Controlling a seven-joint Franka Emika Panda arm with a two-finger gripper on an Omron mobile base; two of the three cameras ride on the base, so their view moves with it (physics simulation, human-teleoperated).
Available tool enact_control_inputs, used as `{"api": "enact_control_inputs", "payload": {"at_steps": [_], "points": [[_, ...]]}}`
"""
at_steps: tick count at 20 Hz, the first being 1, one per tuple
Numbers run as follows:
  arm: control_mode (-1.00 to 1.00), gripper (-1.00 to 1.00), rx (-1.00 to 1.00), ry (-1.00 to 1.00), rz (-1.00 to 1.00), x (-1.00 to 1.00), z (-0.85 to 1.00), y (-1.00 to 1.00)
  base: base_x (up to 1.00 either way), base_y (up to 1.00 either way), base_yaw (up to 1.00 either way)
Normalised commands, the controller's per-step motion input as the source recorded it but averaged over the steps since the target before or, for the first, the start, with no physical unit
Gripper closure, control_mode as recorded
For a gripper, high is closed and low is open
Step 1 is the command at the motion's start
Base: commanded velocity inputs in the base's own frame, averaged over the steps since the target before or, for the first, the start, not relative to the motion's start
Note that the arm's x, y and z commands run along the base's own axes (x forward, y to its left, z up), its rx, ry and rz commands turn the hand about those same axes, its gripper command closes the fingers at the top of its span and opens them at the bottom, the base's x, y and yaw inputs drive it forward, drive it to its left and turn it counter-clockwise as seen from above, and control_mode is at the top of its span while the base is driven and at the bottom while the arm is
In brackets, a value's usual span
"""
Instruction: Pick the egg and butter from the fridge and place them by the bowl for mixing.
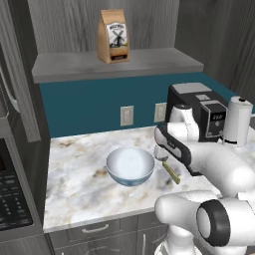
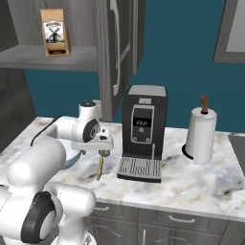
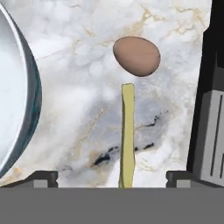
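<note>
Fingers stand wide apart, holding nothing; the butter lies between them on the table, long axis pointing toward the egg

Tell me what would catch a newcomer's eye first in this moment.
The white arm's open hand hangs over the marble counter, with the yellow butter stick between its fingertips. A brown egg lies just past the stick's far end, between the pale bowl and the black coffee machine.

Kitchen: marble counter, coffee machine, paper towel roll.
</note>
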Motion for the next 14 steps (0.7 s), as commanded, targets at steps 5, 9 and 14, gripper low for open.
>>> {"api": "enact_control_inputs", "payload": {"at_steps": [5,9,14], "points": [[-1.0,-1.0,0.0,0.0,-0.03,-0.72,0.95,0.05,0.0,0.0,0.0],[-1.0,-1.0,0.0,0.02,-0.12,-0.98,0.93,0.0,0.0,0.0,0.0],[-1.0,-1.0,0.0,0.03,-0.16,-1.0,0.83,0.0,0.0,0.0,0.0]]}}
